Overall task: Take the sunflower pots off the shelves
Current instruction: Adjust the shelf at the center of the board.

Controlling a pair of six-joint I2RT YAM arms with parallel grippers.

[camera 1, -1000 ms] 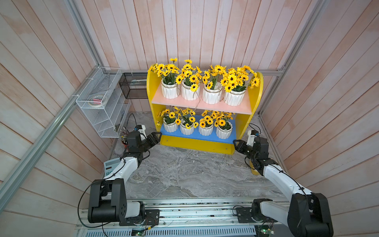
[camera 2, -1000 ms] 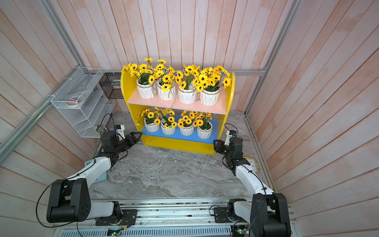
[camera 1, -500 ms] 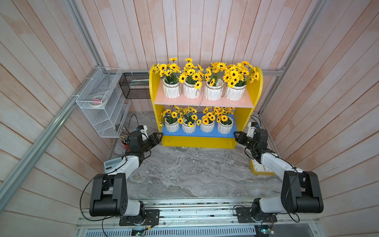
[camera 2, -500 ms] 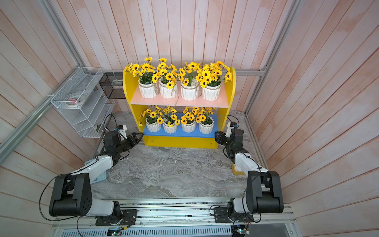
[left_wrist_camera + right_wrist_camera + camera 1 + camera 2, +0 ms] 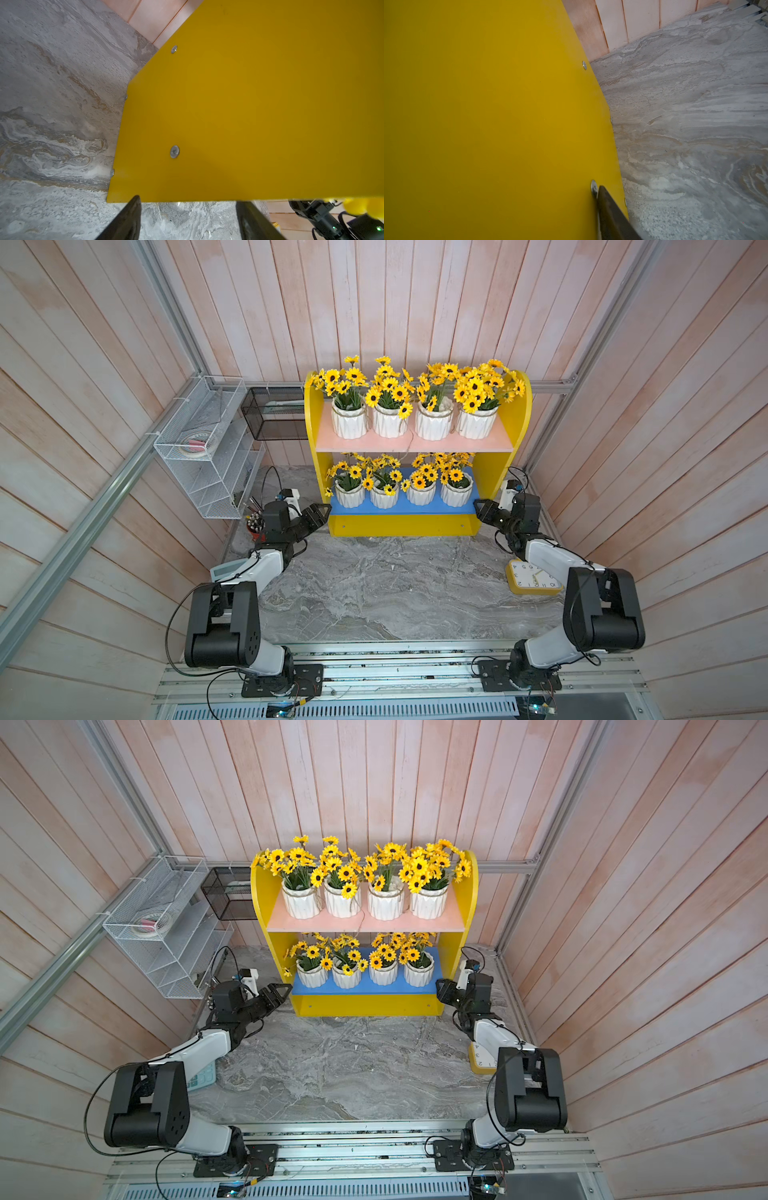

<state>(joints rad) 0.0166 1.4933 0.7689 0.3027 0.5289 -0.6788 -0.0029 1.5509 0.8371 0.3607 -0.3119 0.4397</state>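
Observation:
The shelves [image 5: 415, 526] [image 5: 365, 1006] stand against the back wall: a yellow unit with a pink upper board and a blue lower board. Several sunflower pots [image 5: 390, 420] line the pink board, and several more [image 5: 384, 497] stand on the blue one. My left gripper [image 5: 322, 510] [image 5: 282, 990] [image 5: 187, 200] is open at the unit's lower left front corner, its tips at the side panel's edge with only floor between them. My right gripper [image 5: 478, 504] [image 5: 439, 984] is at the lower right corner. One of its fingers [image 5: 604, 199] lies against the panel's outer face; the other is hidden.
A white wire rack [image 5: 203, 448] hangs on the left wall and a black mesh basket [image 5: 274, 412] on the back wall. A red pen cup [image 5: 254, 526] stands behind my left wrist. A yellow clock [image 5: 534, 578] lies under my right arm, and a pale device [image 5: 201, 1077] lies by my left arm. The marble tabletop [image 5: 395, 585] lies in front of the shelves.
The shelves have slid back toward the wall and squared up. Both grippers stayed at its lower corners, and the right arm has reached farther from its base.

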